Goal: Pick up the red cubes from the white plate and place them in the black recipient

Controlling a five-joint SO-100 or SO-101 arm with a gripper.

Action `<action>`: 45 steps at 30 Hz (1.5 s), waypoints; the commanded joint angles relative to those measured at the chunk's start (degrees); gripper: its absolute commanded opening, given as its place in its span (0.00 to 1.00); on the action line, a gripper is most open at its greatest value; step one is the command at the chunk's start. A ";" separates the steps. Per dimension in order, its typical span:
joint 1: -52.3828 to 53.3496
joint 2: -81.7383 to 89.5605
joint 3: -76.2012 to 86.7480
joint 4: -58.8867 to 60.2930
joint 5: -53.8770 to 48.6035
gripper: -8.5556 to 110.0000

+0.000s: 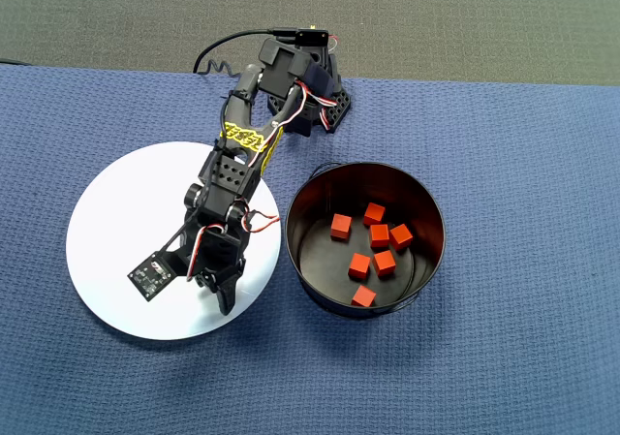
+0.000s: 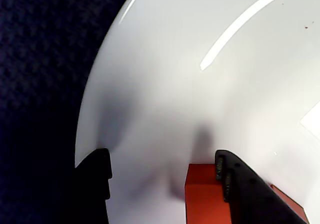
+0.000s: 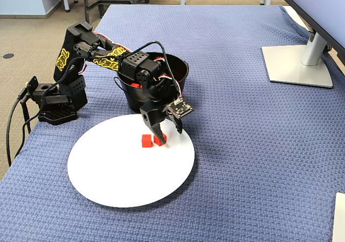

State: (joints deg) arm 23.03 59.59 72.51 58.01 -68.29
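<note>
Two small matte red-orange cubes sit side by side on the large round glossy white plate in the fixed view, while seven more lie inside the round black straight-walled pot just beside the plate on my overhead camera. My black two-finger gripper is down over the plate with its jaws spread, and the wrist camera shows one cube between them, against one finger. Everything rests on a blue woven cloth covering the table.
</note>
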 commanded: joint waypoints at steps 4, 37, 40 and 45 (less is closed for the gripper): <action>3.25 4.83 0.18 -1.58 -1.76 0.24; 1.41 7.56 6.50 -3.78 0.62 0.24; 1.05 8.53 7.29 -3.78 1.23 0.24; 0.44 10.37 9.49 -3.78 1.41 0.23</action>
State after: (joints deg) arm 24.87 64.34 81.74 55.37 -67.59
